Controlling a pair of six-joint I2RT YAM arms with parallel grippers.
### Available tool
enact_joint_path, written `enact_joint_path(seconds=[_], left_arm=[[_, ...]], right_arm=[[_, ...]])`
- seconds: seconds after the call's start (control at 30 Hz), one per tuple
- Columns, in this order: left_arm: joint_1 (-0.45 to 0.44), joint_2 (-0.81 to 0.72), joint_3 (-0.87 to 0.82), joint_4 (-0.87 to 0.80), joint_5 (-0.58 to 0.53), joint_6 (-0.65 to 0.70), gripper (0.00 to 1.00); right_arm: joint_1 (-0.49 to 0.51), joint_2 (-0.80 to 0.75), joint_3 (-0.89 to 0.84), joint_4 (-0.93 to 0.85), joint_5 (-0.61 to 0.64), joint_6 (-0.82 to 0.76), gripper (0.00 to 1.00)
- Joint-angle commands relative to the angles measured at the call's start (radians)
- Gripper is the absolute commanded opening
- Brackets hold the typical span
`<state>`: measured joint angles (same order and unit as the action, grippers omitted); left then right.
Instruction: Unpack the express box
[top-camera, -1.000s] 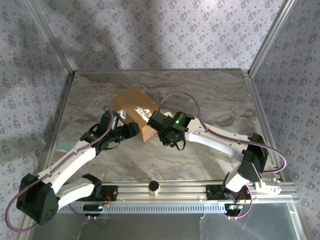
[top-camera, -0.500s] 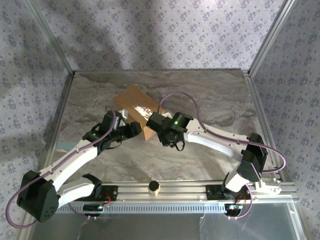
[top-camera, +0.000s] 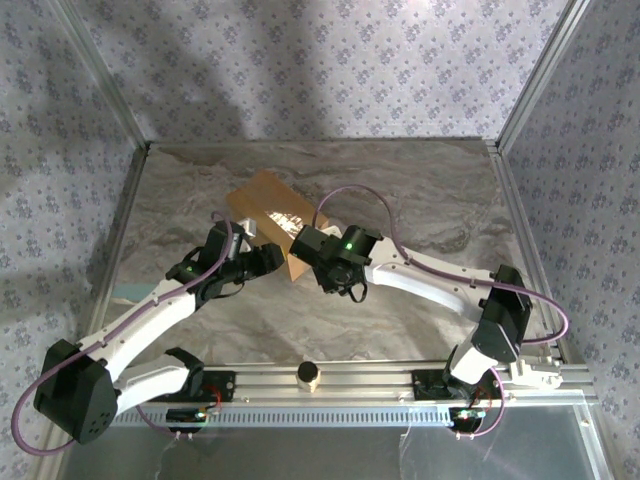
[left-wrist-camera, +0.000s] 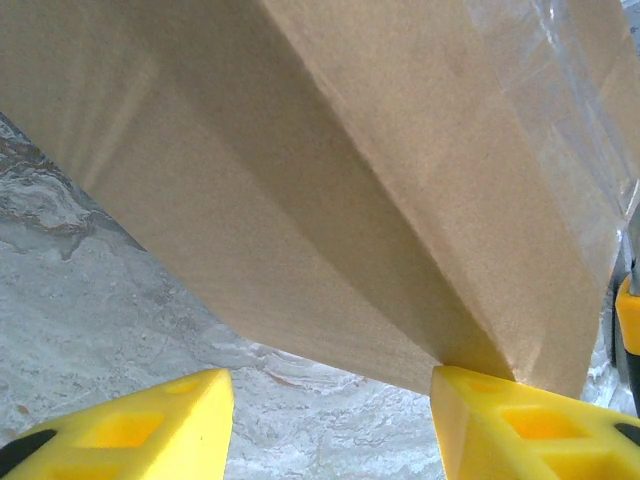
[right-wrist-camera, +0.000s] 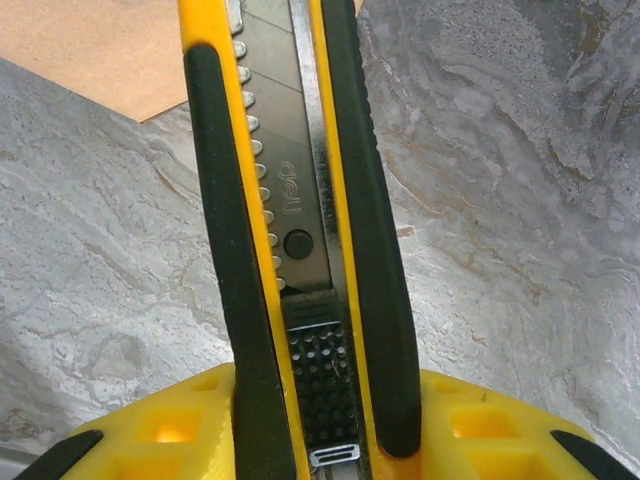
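The tan express box (top-camera: 272, 215) lies closed on the marble table, glossy clear tape along its top seam. In the left wrist view the express box (left-wrist-camera: 330, 180) looms close, and my left gripper (left-wrist-camera: 330, 420) stands open with one yellow fingertip (left-wrist-camera: 500, 415) touching the carton's near bottom corner. My left gripper (top-camera: 268, 257) sits at the box's near-left side. My right gripper (right-wrist-camera: 310, 420) is shut on a yellow-and-black utility knife (right-wrist-camera: 290, 200), blade end pointing away toward the box corner (right-wrist-camera: 100, 50). My right gripper (top-camera: 318, 250) is at the box's near-right end.
A small round knob (top-camera: 308, 374) sits on the aluminium rail at the front edge. Metal frame posts and patterned walls enclose the table (top-camera: 420, 190). Open marble lies to the right of and behind the box.
The right gripper with the knife has stayed about where it was. The left gripper has shifted a little closer to the box's near side.
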<state>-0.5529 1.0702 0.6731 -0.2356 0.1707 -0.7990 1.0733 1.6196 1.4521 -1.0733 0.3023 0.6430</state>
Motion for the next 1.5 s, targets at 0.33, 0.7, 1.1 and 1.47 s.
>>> enact_joint_path(seconds=[0.33, 0.7, 1.1, 1.47], left_arm=[[-0.025, 0.039, 0.063, 0.035, -0.013, -0.017, 0.55], [-0.034, 0.04, 0.069, 0.044, -0.02, -0.026, 0.55], [-0.044, 0.053, 0.08, 0.064, -0.026, -0.032, 0.55], [-0.045, 0.05, 0.086, 0.065, -0.04, -0.039, 0.55]], right_arm=[[0.06, 0.029, 0.04, 0.016, -0.056, -0.039, 0.0], [0.076, 0.046, 0.059, 0.016, -0.069, -0.042, 0.0], [0.095, 0.059, 0.069, 0.023, -0.08, -0.04, 0.0], [0.093, 0.056, 0.087, -0.012, -0.108, -0.042, 0.0]])
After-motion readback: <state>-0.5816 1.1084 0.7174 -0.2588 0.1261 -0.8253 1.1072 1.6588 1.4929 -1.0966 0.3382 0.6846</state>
